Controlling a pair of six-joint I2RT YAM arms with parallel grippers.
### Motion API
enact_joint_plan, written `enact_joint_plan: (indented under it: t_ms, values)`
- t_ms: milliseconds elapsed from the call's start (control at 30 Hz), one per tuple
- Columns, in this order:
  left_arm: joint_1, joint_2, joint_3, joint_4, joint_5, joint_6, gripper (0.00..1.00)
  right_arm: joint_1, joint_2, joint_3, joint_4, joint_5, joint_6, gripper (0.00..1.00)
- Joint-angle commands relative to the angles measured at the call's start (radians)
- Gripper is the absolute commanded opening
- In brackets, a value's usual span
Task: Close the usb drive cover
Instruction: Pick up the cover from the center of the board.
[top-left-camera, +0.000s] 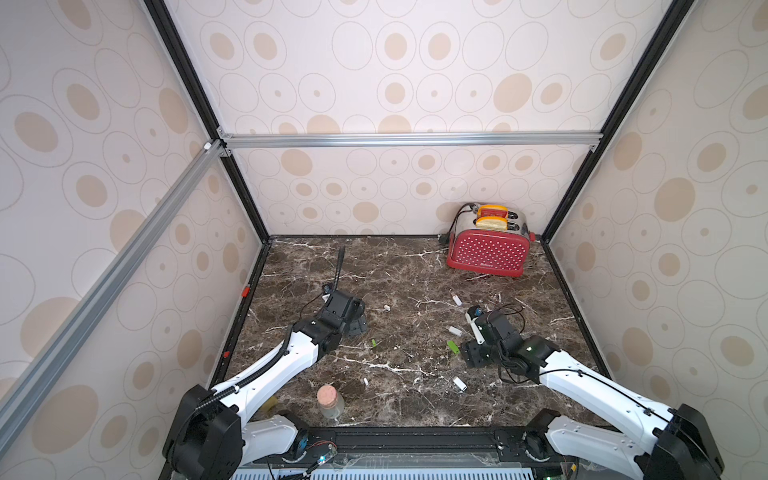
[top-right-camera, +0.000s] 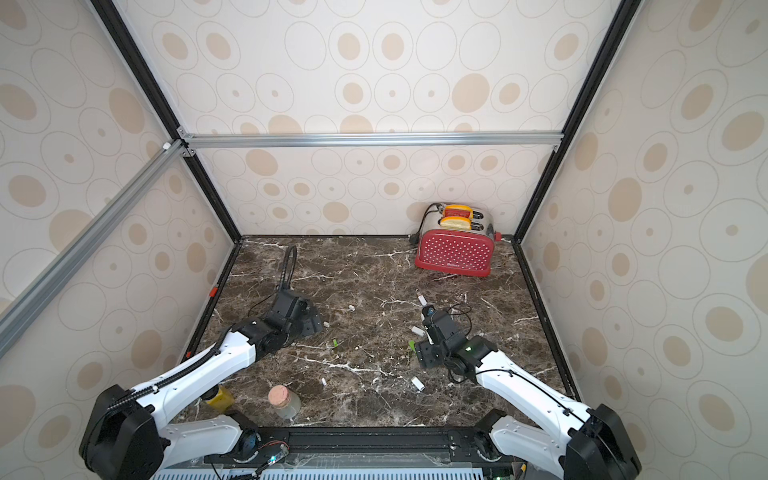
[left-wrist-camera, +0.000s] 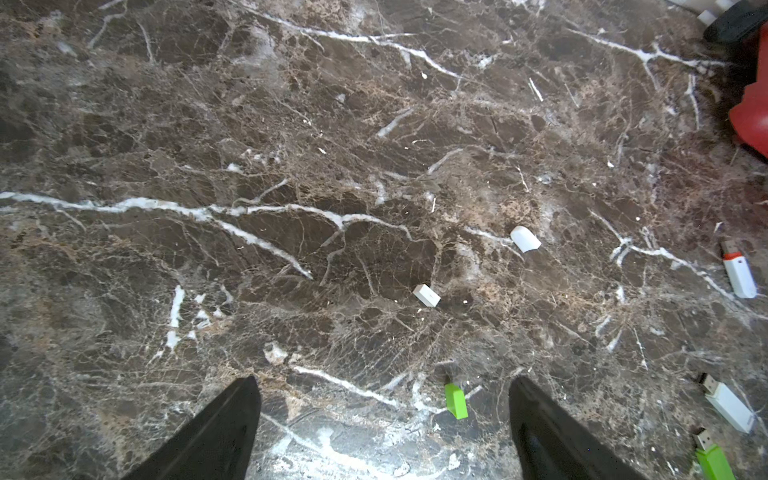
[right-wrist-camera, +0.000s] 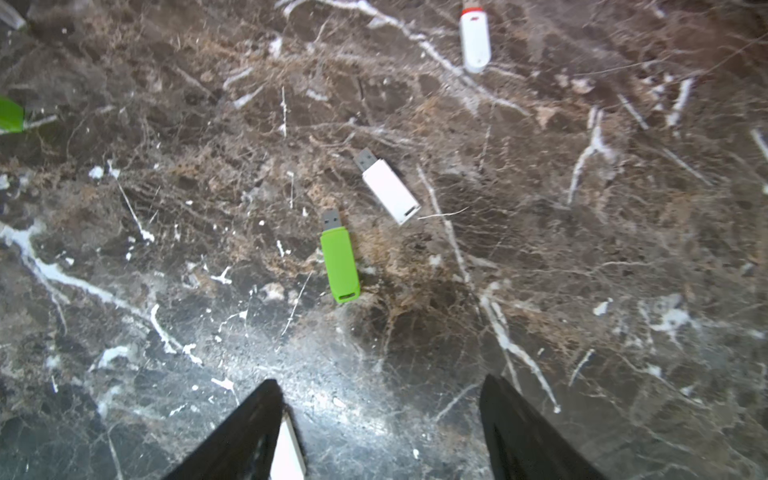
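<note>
Right wrist: green usb drive (right-wrist-camera: 340, 266) looks light, stiff, slippery; pinch its long sides, your right end effector (right-wrist-camera: 381, 378) gapes open.

A red toaster (top-left-camera: 488, 251) with white dots stands at the upper right of the brown marble tabletop (top-left-camera: 407, 266) in both top views, against the back wall. Two slices of toast (top-left-camera: 492, 212) stick up from its slots, and a black cord (top-left-camera: 454, 226) runs off its left end. Near the lower edge, left of centre, sits a glass jar (top-left-camera: 331, 403) with a cork stopper. In a top view, a yellow object (top-right-camera: 219, 397) shows just left of the jar, partly hidden.
</note>
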Motion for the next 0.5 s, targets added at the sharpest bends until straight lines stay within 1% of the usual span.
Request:
enact_joint_plan:
  t_ms: [0,100,233,467]
  values:
    - [-0.006,0.041,0.049,0.018,-0.016,-0.003,0.94,0.037,0.023,0.010,-0.016,0.032,0.017,0.78]
    - [-0.006,0.068,0.060,0.033,-0.008,-0.010,0.94,0.052,0.033,0.006,-0.012,0.034,0.022,0.76]
    - [-0.006,0.092,0.091,0.024,0.006,-0.012,0.93,0.058,0.059,0.008,-0.008,0.008,0.014,0.76]
    - [-0.024,0.041,0.067,0.026,0.066,-0.042,0.92,0.092,0.109,0.008,-0.009,-0.013,0.016,0.75]
